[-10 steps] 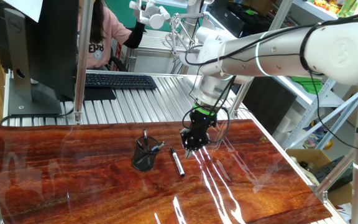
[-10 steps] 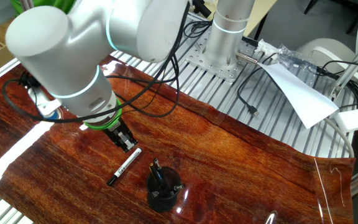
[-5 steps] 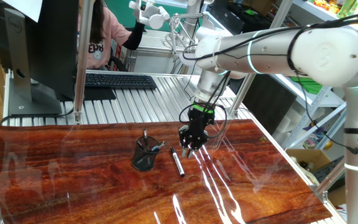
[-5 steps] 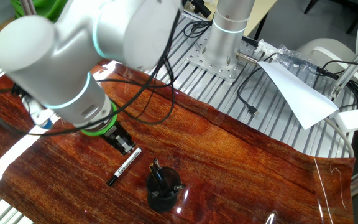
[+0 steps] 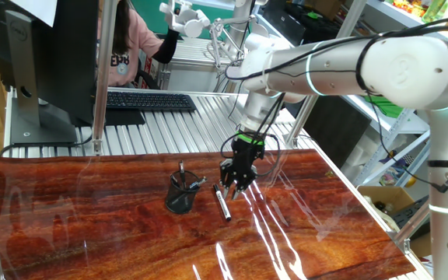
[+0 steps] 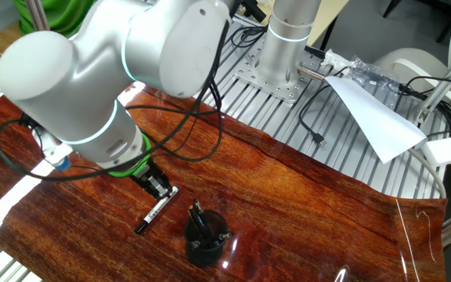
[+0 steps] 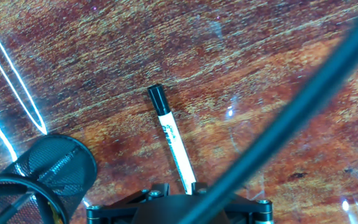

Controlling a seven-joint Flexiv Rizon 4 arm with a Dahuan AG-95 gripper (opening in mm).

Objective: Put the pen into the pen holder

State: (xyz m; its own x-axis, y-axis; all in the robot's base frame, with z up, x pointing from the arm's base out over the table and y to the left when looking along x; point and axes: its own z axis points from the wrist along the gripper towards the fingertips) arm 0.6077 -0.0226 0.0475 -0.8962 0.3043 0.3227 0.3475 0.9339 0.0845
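The pen [image 5: 222, 204] lies flat on the reddish wood table, just right of the pen holder [image 5: 182, 194]. The pen holder is a small black mesh cup that stands upright with short dark pens in it. My gripper [image 5: 232, 185] hangs low over the pen's far end and points down. In the other fixed view the gripper [image 6: 165, 193] sits at the pen's [image 6: 155, 211] upper tip, with the pen holder [image 6: 207, 239] to the lower right. The hand view shows the pen [image 7: 171, 140] running from its black cap down between my slightly parted fingers [image 7: 183, 185]. The pen holder [image 7: 48, 174] is at the lower left.
A keyboard [image 5: 150, 101], a monitor [image 5: 61, 54] and a person in pink [image 5: 131, 39] are behind the table on the ribbed metal bench. A white sheet [image 6: 378, 117] and black cables [image 6: 319, 133] lie near the arm's base. Bright glare streaks cross the wood.
My gripper has shifted a little toward the pen's end, and its jaws have parted from shut to a narrow gap. The pen and the cup have not moved.
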